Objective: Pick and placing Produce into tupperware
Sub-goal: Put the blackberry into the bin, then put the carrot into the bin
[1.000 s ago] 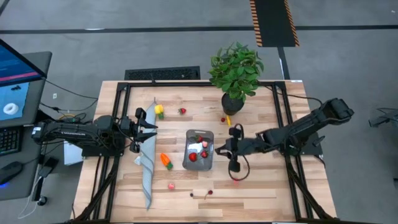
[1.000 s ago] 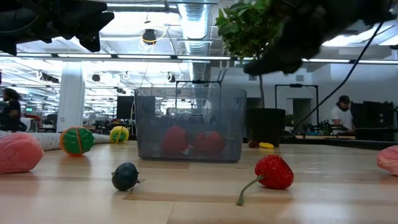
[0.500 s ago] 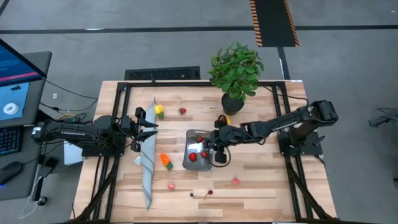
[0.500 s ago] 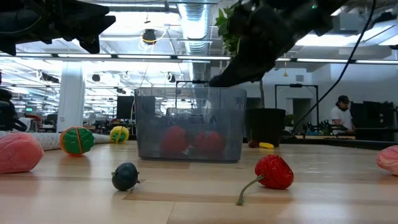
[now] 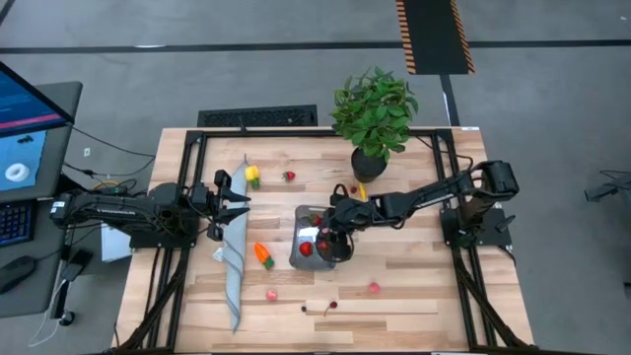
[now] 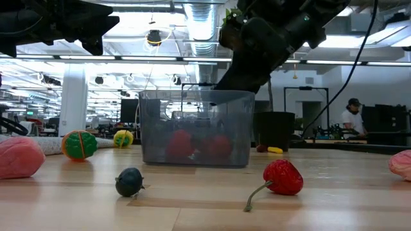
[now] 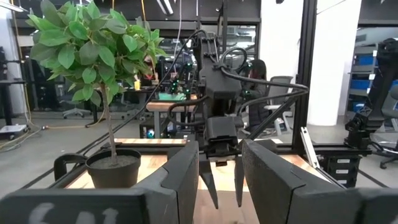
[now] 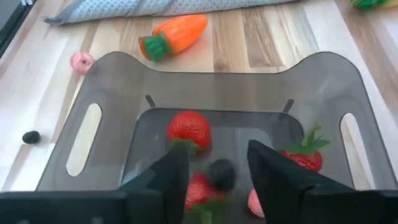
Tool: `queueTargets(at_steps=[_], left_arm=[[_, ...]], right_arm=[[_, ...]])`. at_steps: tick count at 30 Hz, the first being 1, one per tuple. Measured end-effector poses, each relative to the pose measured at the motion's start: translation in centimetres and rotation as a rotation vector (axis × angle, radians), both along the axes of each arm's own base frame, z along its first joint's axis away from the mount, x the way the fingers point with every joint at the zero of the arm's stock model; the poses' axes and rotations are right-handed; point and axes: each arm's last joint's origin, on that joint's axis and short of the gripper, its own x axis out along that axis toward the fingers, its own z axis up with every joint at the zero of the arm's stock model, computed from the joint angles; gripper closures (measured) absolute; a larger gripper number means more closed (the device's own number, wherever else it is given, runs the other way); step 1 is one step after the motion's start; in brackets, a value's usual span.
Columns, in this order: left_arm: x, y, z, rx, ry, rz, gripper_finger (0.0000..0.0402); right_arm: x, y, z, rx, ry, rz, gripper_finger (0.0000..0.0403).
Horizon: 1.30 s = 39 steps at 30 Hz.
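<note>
The right arm (image 5: 434, 197) stretches from its base at the table's right edge across to the middle, its right gripper (image 5: 333, 232) hanging directly over the container (image 5: 315, 237). In the right wrist view its two dark fingers (image 8: 171, 171) stand apart above the container's open mouth, with nothing between them. The left arm (image 5: 118, 209) lies along the table's left side, and the left gripper (image 5: 229, 207) sits beside the long grey cloth (image 5: 235, 261); its fingers show a narrow gap in the left wrist view, and no object can be seen between them.

In the low view the right arm fills the upper middle as a dark mass, and the gripper's tips are hard to make out against it. From above, the gripper covers part of the container's right side.

The container is clear grey plastic, rectangular with rounded corners, standing near the table's centre in front of the potted plant (image 5: 374, 113). Inside lie a strawberry (image 8: 188, 129), a second strawberry with green leaves (image 8: 303, 157), a small dark berry (image 8: 221, 174) and other red and pink pieces partly hidden by the fingers.

Outside it, an orange carrot (image 5: 262, 254) lies just left of the container. A pink piece (image 5: 271, 294), another pink piece (image 5: 374, 288) and a stemmed red berry (image 5: 331, 305) lie along the near edge, and a yellow piece (image 5: 252, 175) lies by the cloth's far end.
</note>
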Motion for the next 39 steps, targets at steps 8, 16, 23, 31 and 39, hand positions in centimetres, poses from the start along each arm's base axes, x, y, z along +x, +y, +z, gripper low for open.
queueTargets(at_steps=[8,16,23,31,39], left_arm=[[0.0,0.0,0.0,-0.001,0.001,0.000,0.0287],[0.0,0.2,0.0,-0.065,-0.005,0.054,0.0287],[0.5,0.4,-0.1,-0.089,0.263,0.134,0.0287],[1.3,-0.6,1.5,0.004,0.521,0.077,0.0287],[2.5,-1.6,3.0,0.183,0.638,0.101,0.0287]], right_arm=[[-0.6,0.2,1.8,0.002,-0.040,0.014,0.0171],[-2.3,0.7,5.3,0.016,-0.130,0.043,0.0181],[-6.0,2.2,8.2,0.035,-0.239,0.110,0.0181],[-10.4,3.6,8.9,0.085,-0.343,0.181,0.0183],[-13.0,4.1,7.2,0.121,-0.350,0.144,0.0183]])
